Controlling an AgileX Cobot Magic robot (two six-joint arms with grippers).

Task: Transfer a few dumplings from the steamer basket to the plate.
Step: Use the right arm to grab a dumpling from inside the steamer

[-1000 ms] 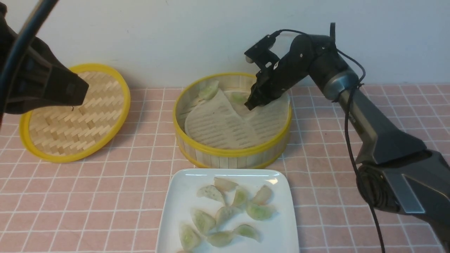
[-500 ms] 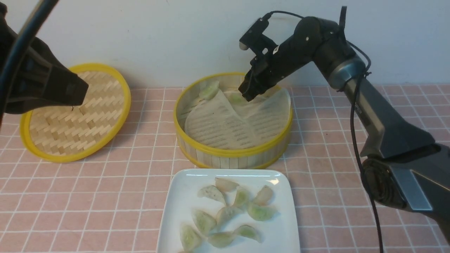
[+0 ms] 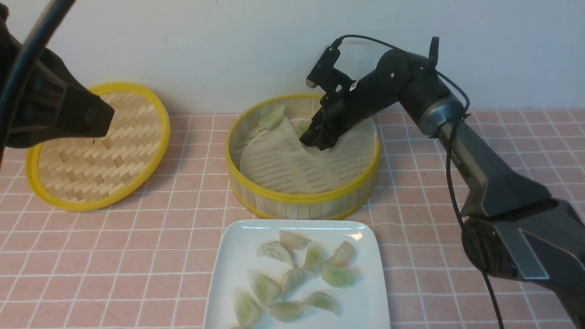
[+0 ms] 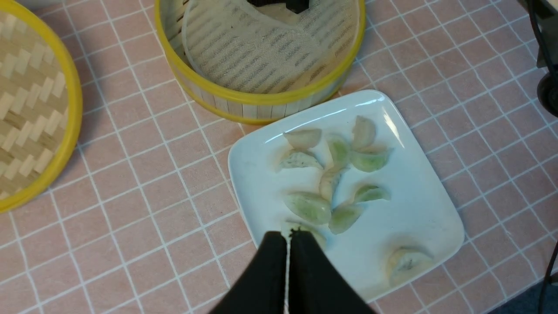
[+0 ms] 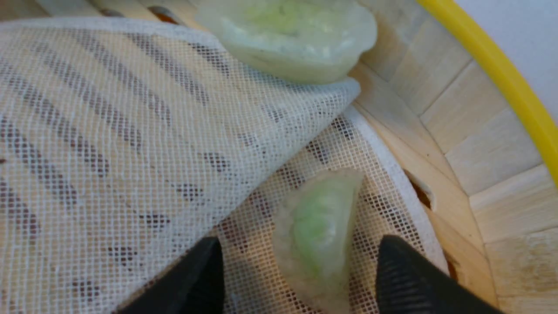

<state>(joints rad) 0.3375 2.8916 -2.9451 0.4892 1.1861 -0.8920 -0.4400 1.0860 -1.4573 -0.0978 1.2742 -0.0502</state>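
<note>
Straddling one dumpling, right pincer gapes inside steamer basket.

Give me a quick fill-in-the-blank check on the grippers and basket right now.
The right gripper straddles a dumpling with its fingers ____.
The steamer basket shows ____ dumplings in view.
The left gripper, holding nothing, is ____.
The woven lid lies to the basket's ____.
Missing words: open; two; shut; left.

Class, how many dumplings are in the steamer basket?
2. One dumpling leans against the basket's far wall; another dumpling lies between the right gripper's open fingers. Folded liner may hide more.
</note>
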